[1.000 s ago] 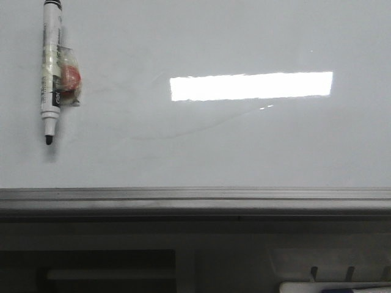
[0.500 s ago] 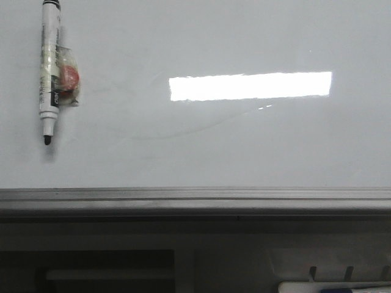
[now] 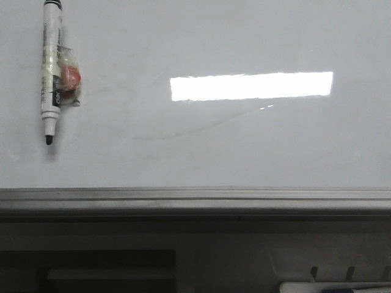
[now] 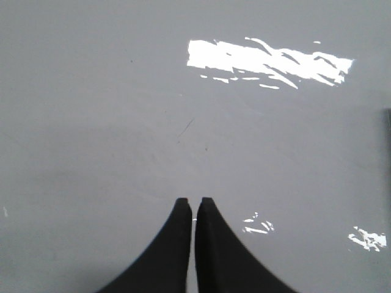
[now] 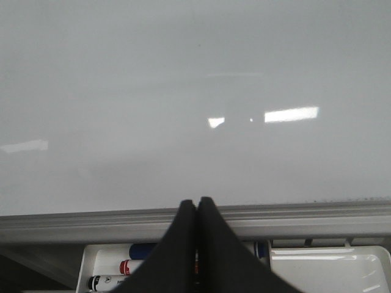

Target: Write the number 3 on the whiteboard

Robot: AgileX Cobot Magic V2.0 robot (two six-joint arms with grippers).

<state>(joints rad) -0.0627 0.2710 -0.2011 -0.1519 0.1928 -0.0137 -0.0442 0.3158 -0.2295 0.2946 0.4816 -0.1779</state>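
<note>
- The whiteboard (image 3: 256, 152) is filling the front view, and no number 3 is showing on it yet; only a faint grey smear (image 3: 183, 131) is crossing below the bright light reflection (image 3: 250, 85).
- A black marker (image 3: 51, 70) is hanging on the board at the upper left, long axis vertical, tip pointing down, with a small red-and-clear holder (image 3: 69, 79) touching its right side.
- The left tool (image 4: 194, 204) is pointing at a bare grey surface with its jaws almost touching and holding nothing.
- The right tool (image 5: 197, 204) is sitting over the board's grey bottom rail (image 5: 305, 220), jaws pressed together and empty, with a white tray (image 5: 330, 262) of markers (image 5: 131, 259) just beneath it.
- Judgement: the coming move is turning on reaching a pen. The right tool is lying nearest the tray markers; the hanging marker is lying toward the left arm's side, well apart from the tray.
- Neither tool is appearing in the front view.
</note>
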